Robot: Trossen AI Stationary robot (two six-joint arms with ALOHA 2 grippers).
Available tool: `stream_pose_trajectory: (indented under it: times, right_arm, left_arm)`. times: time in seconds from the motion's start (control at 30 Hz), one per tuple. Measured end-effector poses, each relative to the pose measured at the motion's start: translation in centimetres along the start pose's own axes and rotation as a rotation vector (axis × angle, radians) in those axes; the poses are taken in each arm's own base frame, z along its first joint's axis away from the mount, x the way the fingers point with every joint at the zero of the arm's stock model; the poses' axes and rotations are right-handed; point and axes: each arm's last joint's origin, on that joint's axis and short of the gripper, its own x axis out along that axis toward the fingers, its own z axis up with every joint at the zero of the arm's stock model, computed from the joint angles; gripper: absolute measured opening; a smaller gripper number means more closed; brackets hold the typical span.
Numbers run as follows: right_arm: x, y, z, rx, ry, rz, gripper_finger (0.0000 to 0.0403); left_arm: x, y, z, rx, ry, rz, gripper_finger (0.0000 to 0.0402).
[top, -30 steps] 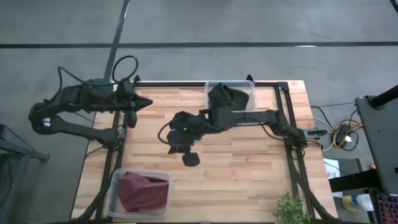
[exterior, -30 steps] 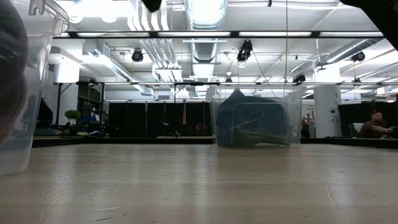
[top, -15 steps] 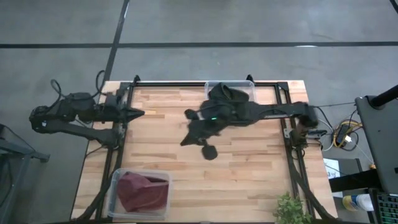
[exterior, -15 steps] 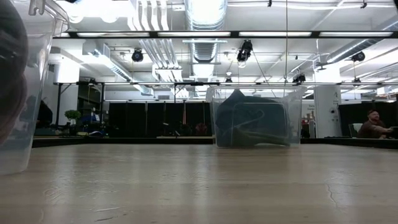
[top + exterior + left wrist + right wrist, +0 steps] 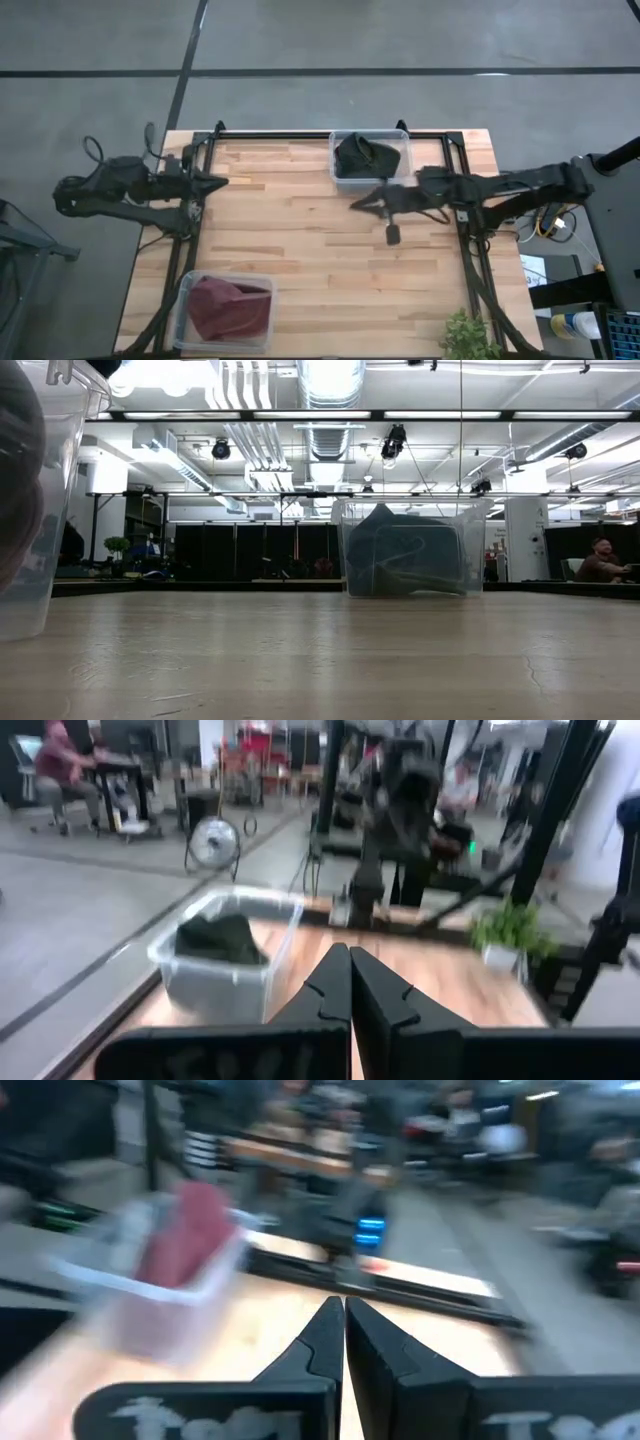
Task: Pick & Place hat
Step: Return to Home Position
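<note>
Retreat underway — right gripper (image 5: 357, 204), fingers (image 5: 318, 1348) together, has swung back toward its base, left gripper (image 5: 220, 182) likewise closed — red fabric caps (image 5: 230, 308) sit in the clear plastic bin (image 5: 180, 312), placing apparently done.

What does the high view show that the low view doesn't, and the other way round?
Only the high view shows both arms: the left tool at the left edge of the table, the right tool over the wood beside the dark-cap bin. It also shows a plant. Only the low view shows the room behind, with ceiling lights and a seated person. Both show the table top, the dark-cap bin and the red-cap bin, which the low view cuts off at its left edge.
</note>
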Motion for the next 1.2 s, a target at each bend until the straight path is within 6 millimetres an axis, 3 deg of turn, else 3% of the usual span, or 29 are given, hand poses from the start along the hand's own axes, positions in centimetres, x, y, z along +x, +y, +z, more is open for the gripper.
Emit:
stream_pose_trajectory:
  times: [0.1, 0.23, 0.43, 0.6, 0.7, 1.0, 1.1, 1.2]
  right_arm:
    - [-2.8, -0.2, -1.3, -0.059, 0.033, -0.136, 0.0008]
    - [-5.7, 0.2, -3.7, 0.019, 0.030, -0.159, 0.0008]
    - [-9.0, 0.7, -6.4, 0.056, -0.065, -0.156, 0.0008]
    - [-11.1, 1.1, -8.8, 0.073, -0.093, -0.158, 0.0008]
    - [-12.0, 1.3, -9.9, 0.069, -0.114, -0.160, 0.0009]
    - [-13.1, 2.0, -13.6, 0.105, -0.126, -0.131, 0.0009]
    - [-13.2, 2.1, -14.6, 0.092, -0.123, -0.130, 0.0009]
    - [-13.2, 2.2, -15.5, 0.069, -0.111, -0.131, 0.0009]
  left_arm:
    - [0.5, 0.0, -1.1, 0.010, 0.048, 0.021, 0.0000]
    - [0.4, 0.1, -1.8, -0.033, 0.088, 0.016, 0.0000]
    - [-1.0, 0.2, -1.9, -0.010, 0.003, -0.074, 0.0000]
    - [-2.1, 0.7, -3.9, -0.013, -0.034, -0.100, 0.0000]
    - [-2.5, 0.8, -5.7, -0.016, -0.037, -0.133, 0.0000]
    - [-3.4, 1.3, -8.5, -0.027, -0.091, -0.168, 0.0000]
    - [-3.3, 1.2, -8.6, -0.038, -0.087, -0.194, 0.0000]
    - [-2.8, 1.4, -8.7, -0.129, -0.095, -0.104, 0.0000]
